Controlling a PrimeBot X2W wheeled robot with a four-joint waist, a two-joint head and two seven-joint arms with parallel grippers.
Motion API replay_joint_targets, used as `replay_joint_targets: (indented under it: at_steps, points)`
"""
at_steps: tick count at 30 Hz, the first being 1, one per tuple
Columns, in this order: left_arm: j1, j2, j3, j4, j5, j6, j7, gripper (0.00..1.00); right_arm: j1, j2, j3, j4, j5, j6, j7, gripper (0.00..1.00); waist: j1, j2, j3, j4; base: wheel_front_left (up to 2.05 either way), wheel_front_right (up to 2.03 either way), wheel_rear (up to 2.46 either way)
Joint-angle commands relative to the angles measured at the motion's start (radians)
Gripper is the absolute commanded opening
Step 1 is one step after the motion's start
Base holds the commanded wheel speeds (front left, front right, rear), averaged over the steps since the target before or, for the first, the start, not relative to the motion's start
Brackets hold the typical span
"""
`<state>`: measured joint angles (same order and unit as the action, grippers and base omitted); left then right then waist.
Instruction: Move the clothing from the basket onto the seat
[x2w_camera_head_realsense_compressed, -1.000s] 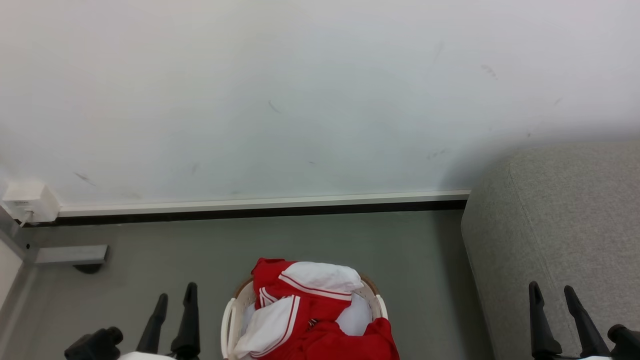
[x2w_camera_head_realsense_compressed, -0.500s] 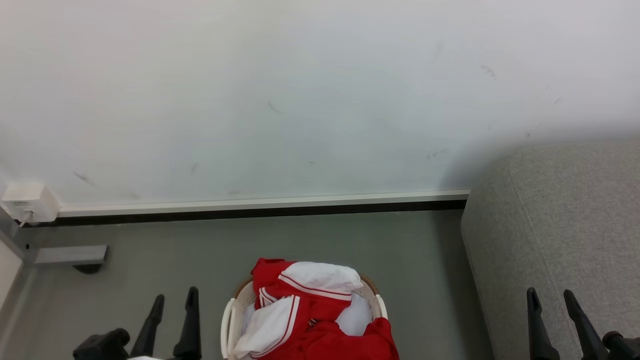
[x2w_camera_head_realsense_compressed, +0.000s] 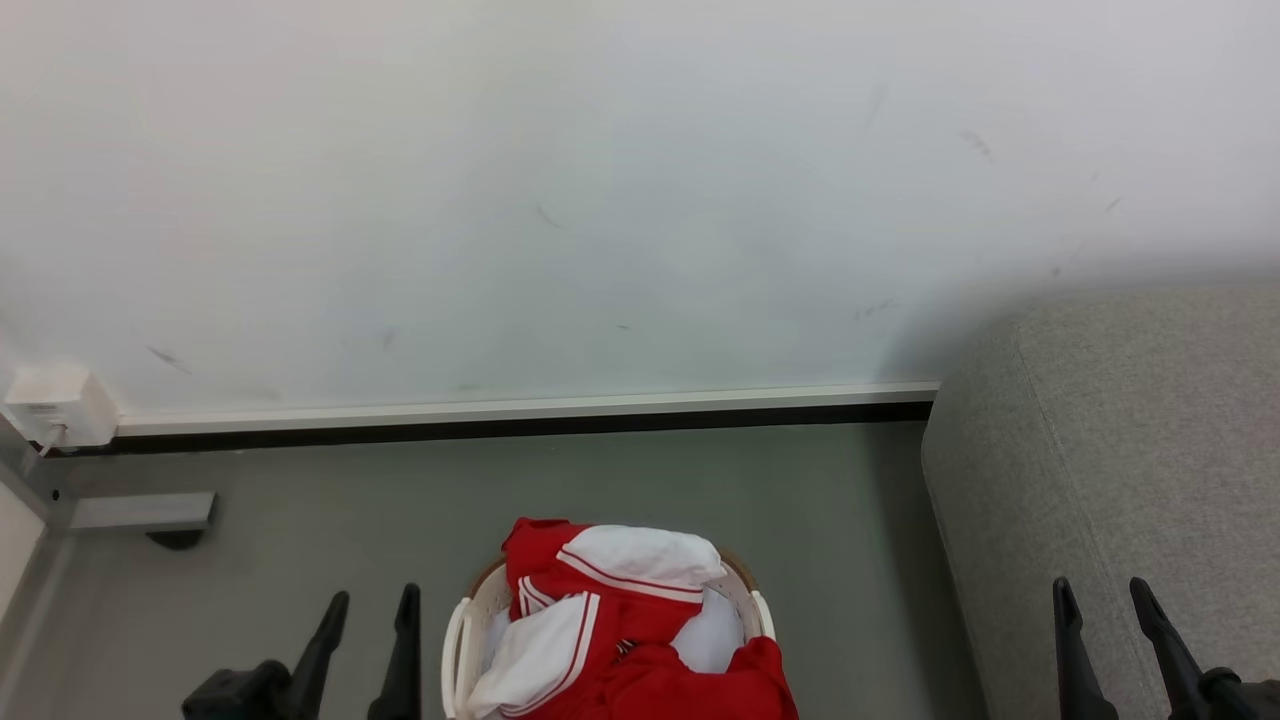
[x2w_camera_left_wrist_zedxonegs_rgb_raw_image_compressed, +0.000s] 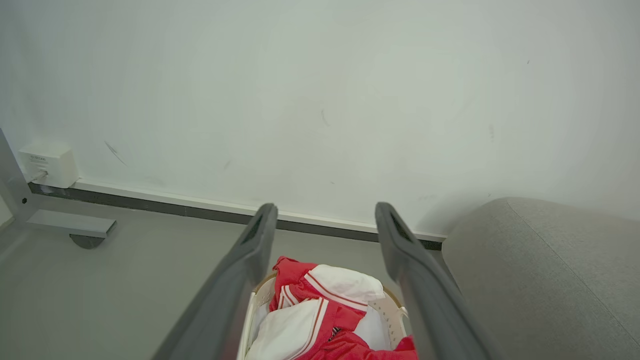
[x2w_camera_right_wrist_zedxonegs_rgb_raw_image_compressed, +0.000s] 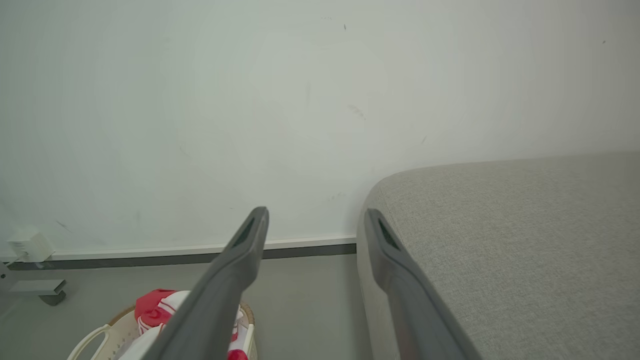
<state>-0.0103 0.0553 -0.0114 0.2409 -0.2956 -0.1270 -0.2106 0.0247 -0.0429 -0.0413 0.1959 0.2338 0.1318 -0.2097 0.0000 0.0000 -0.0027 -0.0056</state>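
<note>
Red and white clothing (x2w_camera_head_realsense_compressed: 620, 630) is heaped in the cream basket (x2w_camera_head_realsense_compressed: 455, 640) on the grey floor at the bottom middle of the head view. My left gripper (x2w_camera_head_realsense_compressed: 372, 600) stands open just left of the basket, nothing between its fingers. In the left wrist view the clothing (x2w_camera_left_wrist_zedxonegs_rgb_raw_image_compressed: 325, 310) and basket (x2w_camera_left_wrist_zedxonegs_rgb_raw_image_compressed: 395, 307) lie below the open left gripper (x2w_camera_left_wrist_zedxonegs_rgb_raw_image_compressed: 322, 212). The grey seat (x2w_camera_head_realsense_compressed: 1130, 460) fills the right side. My right gripper (x2w_camera_head_realsense_compressed: 1100, 592) is open in front of the seat. The right wrist view shows the open right gripper (x2w_camera_right_wrist_zedxonegs_rgb_raw_image_compressed: 315, 215), the seat (x2w_camera_right_wrist_zedxonegs_rgb_raw_image_compressed: 510, 240) and the basket (x2w_camera_right_wrist_zedxonegs_rgb_raw_image_compressed: 95, 337) at lower left.
A white wall with a white and black skirting strip (x2w_camera_head_realsense_compressed: 520, 412) runs behind the floor. A white socket box (x2w_camera_head_realsense_compressed: 55, 405) with a cable sits at the wall's left end. A grey metal foot (x2w_camera_head_realsense_compressed: 140, 512) of a frame rests on the floor at the left.
My left gripper has shifted right, closer to the basket, and sunk lower in the head view. The right gripper has stayed at about the same height. Basket and clothing have not moved.
</note>
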Motion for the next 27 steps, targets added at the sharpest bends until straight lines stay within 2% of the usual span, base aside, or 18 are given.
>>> replay_joint_targets:
  at_steps: [1,14,27]
  points:
    - [0.01,0.011,-0.002,-0.003,0.032,-0.004,-0.009,1.0,0.011,-0.01,-0.004,0.0,-0.023,-0.002,-0.009,1.0,0.0,0.0,-0.001,0.0,0.0,0.0,0.0]
    - [0.022,0.016,-0.023,0.004,0.115,-0.004,-0.035,1.0,0.021,-0.011,0.006,0.002,-0.112,-0.002,-0.034,1.0,0.0,0.0,-0.008,0.008,0.0,0.0,0.0]
    - [0.03,0.018,-0.026,0.013,0.19,-0.005,-0.056,1.0,0.029,-0.011,0.014,0.037,-0.134,-0.002,-0.058,1.0,0.0,0.0,-0.006,0.01,0.0,0.0,0.0]
